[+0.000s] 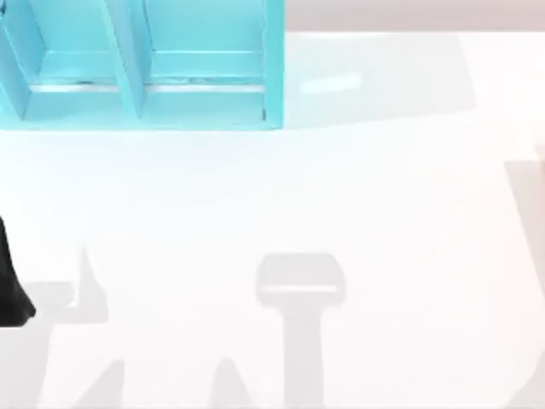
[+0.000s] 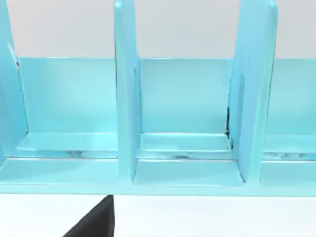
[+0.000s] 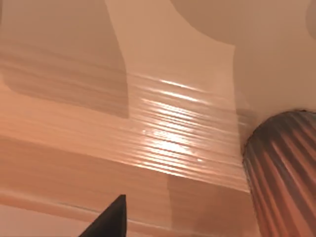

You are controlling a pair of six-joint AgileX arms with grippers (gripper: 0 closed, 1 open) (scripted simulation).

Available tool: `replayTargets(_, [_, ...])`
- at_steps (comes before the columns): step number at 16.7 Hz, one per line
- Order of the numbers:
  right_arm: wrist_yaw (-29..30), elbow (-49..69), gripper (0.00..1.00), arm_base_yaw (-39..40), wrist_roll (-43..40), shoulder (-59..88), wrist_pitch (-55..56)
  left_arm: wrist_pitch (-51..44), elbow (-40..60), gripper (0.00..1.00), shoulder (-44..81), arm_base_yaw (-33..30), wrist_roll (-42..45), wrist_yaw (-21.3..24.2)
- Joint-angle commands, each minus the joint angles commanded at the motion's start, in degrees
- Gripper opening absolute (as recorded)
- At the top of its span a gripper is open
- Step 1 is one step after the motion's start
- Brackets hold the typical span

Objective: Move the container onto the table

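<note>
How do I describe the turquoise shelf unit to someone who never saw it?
Start from the broad plain white table. At the top view's upper left stands the big turquoise shelf unit. Upright dividers split it into open compartments, unlike the flat white surface around it.

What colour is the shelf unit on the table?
Turquoise; the shelf unit shows best in the left wrist view.

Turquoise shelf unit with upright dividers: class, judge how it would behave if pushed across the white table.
Probably stiff: the turquoise shelf unit has straight, thick-looking panels and dividers. It would likely slide rather than tip, since its long base sits flat on the white table.
</note>
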Motion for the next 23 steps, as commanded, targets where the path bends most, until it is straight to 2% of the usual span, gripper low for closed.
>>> replayTargets(10, [0.00, 0.00, 0.02, 0.00, 0.00, 0.00, 0.00, 0.00, 0.00, 1.00, 0.00, 0.00, 0.00, 0.00])
replayTargets(20, [0.01, 0.06, 0.00, 0.25, 0.22, -0.13, -0.16, 0.00, 0.00, 1.00, 0.00, 0.00, 0.00, 0.00])
replayTargets(23, [-0.08, 1.09, 0.00, 3.52, 3.48, -3.49, -4.02, 0.00, 0.00, 1.00, 0.00, 0.00, 0.00, 0.00])
